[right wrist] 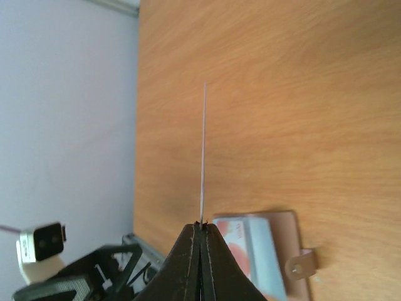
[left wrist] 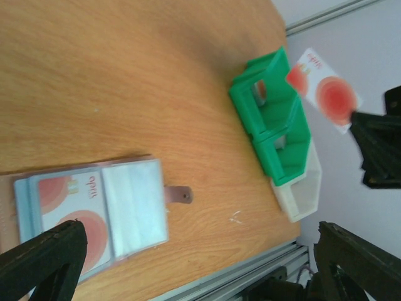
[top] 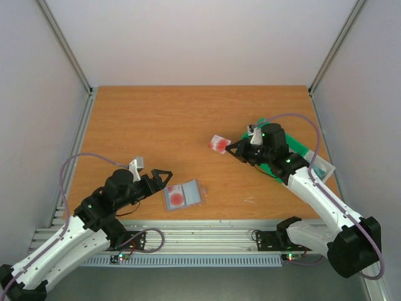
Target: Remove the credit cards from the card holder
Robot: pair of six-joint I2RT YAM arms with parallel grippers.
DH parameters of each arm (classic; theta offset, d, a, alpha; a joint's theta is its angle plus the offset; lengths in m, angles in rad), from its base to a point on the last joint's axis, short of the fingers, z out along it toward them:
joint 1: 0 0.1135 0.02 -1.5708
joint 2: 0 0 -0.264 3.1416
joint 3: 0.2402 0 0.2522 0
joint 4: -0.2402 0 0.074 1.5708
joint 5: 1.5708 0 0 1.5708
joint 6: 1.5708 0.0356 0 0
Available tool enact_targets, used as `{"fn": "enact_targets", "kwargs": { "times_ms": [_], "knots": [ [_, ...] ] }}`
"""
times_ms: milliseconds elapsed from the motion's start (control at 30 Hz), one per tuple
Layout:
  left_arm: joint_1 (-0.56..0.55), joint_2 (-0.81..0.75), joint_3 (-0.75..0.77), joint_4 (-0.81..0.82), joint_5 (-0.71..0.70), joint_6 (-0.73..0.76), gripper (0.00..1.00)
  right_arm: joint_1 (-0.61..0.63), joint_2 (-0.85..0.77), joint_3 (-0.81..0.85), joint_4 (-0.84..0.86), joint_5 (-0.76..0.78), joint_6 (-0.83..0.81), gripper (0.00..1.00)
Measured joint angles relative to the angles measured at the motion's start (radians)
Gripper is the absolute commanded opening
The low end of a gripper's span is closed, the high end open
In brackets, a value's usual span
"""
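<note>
At the near left of the bench, the left fingers stand wide apart, gripping nothing, poised just beside the left edge of the holder. The holder lies open and flat near the front edge. A white card with a red round mark sits in its left panel, so there's at least one to pull. Whether more are tucked under it, I can't tell. Moving right, above the middle of the bench, the right fingers are pressed together on the edge of a second card, white and red too. It's lifted clear of the bench and well apart from the holder. The right wrist view shows it edge-on, a thin line running out from the tips. Far right, behind that arm, sits a green tray. So by my read, one card is out and in the air but not yet set down, and the task is partway done. The open left fingers look placed for the next pull.
</note>
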Motion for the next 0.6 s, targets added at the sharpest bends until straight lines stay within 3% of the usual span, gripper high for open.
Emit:
{"fn": "enact_targets", "kwargs": {
  "times_ms": [333, 600],
  "knots": [
    [0.0, 0.119, 0.008, -0.126, 0.0, 0.023, 0.99, -0.316, 0.079, 0.165, -0.222, -0.017, -0.185, 0.01],
    [0.0, 0.169, -0.005, -0.212, -0.035, 0.013, 0.98, -0.457, 0.21, 0.26, -0.33, 0.081, -0.276, 0.01]
  ]
}}
